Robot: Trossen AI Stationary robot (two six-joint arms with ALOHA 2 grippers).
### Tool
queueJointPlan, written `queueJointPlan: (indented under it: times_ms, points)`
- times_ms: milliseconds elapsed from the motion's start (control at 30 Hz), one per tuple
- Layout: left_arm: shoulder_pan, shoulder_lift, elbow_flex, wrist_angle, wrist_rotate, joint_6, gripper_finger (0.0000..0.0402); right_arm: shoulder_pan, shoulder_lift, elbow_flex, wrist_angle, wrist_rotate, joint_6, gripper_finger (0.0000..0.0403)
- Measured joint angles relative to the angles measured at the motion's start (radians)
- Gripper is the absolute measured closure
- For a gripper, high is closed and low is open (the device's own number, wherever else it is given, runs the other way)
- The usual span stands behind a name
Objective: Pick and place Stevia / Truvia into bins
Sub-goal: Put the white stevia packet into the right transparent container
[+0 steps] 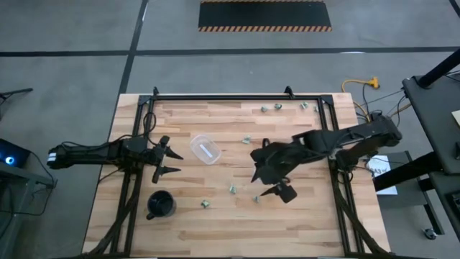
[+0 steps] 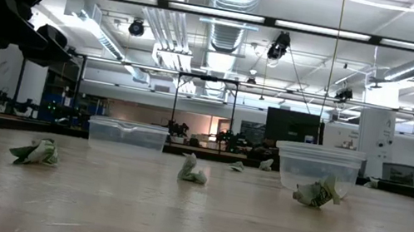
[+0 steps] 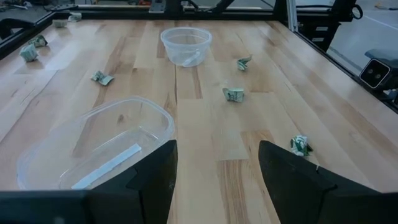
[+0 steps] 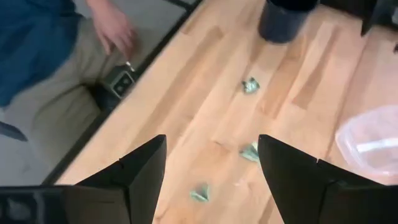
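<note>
On the wooden table (image 1: 215, 223), crumpled dollar bills (image 1: 233, 189) scattered loose, right claw (image 1: 267, 181) open and empty just beside three of them, left claw (image 1: 167, 160) open, empty, near clear bin (image 1: 205, 150).

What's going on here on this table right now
Two robot arms are sorting crumpled dollar bills into clear bins. Neither holds anything yet. The right gripper hovers open over the table's middle, above loose bills near the front edge. The left gripper waits open beside one bin, which holds a white strip. More bills lie scattered toward the back edge, and a black cup stands near the front.
</note>
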Motion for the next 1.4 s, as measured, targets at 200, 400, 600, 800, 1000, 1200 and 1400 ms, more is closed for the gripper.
queueJointPlan:
  times_ms: [200, 400, 600, 800, 1000, 1200, 1400]
  points:
    - [0.0, 0.006, 0.0, 0.002, 0.0, 0.0, 0.0193, 0.005, 0.107, 0.037, -0.069, 0.002, 0.011, 0.0163]
    - [0.0, 0.005, 0.0, 0.002, 0.0, 0.0, 0.0193, 0.014, 0.214, 0.036, -0.127, 0.004, 0.015, 0.0173]
    - [0.0, 0.005, 0.0, 0.002, 0.0, 0.0, 0.0193, 0.036, 0.324, 0.035, -0.128, -0.008, 0.019, 0.0179]
    - [0.0, 0.006, 0.0, 0.002, 0.0, 0.0, 0.0193, 0.056, 0.401, 0.034, -0.133, -0.007, 0.004, 0.0179]
    - [0.0, 0.006, 0.0, 0.001, 0.0, 0.0, 0.0193, 0.057, 0.469, 0.033, -0.139, 0.02, -0.014, 0.0179]
    - [0.0, 0.005, 0.0, 0.001, 0.0, 0.0, 0.0193, 0.056, 0.523, 0.025, -0.138, 0.022, -0.049, 0.0179]
    - [0.0, 0.005, 0.0, 0.002, 0.0, 0.0, 0.0193, 0.056, 0.56, 0.004, -0.131, 0.071, -0.052, 0.0179]
